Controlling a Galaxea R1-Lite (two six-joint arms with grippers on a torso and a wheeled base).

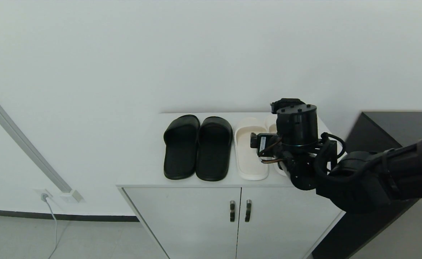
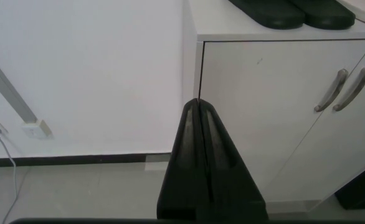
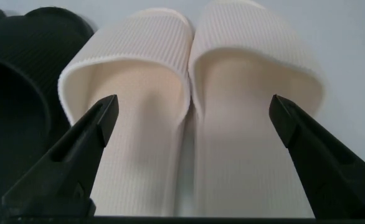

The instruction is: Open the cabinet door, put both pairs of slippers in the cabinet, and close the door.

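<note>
Both cabinet doors shut, lower centre. Right gripper, fingers spread wide, flanks white slippers; left gripper pinched closed, empty. Grasp step likely; next needs squeezing the pair.

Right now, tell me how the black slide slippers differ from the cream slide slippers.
The black slide slippers are dark, the cream slide slippers off-white. The black pair lies left of the cream pair. The open right gripper hovers at the cream pair, not the black pair. Both pairs lie flat on the white cabinet top.
</note>
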